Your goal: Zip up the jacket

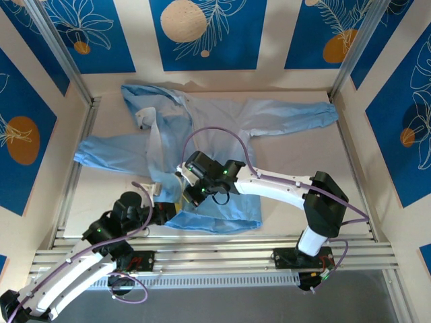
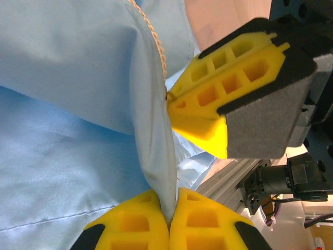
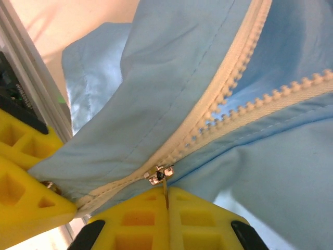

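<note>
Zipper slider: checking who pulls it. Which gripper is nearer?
Right. The right gripper pinches the zipper slider by its pull; the left gripper clamps the jacket beside it.

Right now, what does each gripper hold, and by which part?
The left gripper pinches the jacket by a fold near its bottom edge. The right gripper pinches the zipper pull.

The right arm (image 1: 269, 187) hides the jacket's (image 1: 283, 118) lower zipper end; the slider (image 3: 158, 176) tab vanishes between jaws.
</note>
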You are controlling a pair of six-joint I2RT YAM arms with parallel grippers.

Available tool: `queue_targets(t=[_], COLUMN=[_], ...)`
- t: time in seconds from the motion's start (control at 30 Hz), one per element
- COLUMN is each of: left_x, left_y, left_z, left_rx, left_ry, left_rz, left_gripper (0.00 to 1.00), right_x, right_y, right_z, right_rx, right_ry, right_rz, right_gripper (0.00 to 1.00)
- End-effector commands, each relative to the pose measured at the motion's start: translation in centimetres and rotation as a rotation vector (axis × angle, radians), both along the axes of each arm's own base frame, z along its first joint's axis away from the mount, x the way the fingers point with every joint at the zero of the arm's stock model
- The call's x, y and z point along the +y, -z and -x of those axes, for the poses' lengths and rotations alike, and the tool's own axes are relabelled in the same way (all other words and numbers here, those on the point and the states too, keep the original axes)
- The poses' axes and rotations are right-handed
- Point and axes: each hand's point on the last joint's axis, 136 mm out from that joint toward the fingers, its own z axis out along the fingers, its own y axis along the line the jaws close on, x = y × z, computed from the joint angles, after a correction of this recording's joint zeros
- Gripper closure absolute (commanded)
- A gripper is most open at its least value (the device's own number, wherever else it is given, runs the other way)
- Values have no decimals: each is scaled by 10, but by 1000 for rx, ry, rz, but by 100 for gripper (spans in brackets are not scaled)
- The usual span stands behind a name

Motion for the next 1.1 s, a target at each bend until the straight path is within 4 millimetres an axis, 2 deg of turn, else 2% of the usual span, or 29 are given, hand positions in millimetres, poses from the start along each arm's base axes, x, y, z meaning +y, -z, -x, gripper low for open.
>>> queue_targets(t=[0.0,0.4,1.07], left_x=[-3,-2,-1], left_y=[3,8,12], left_z=[11,15,18], left_rx=[29,53,70], left_ry=[49,49,60], left_rz=[13,12,4], left_gripper=[100,100,100], right_x=[-12,-10,-20], right_y=[-9,-14,-18], right_z=[-23,-42,-72], right_rx=[-53,-74,-73], right_ry=[89,120,185], right_rz=[12,18,-7], right_gripper=[100,100,100])
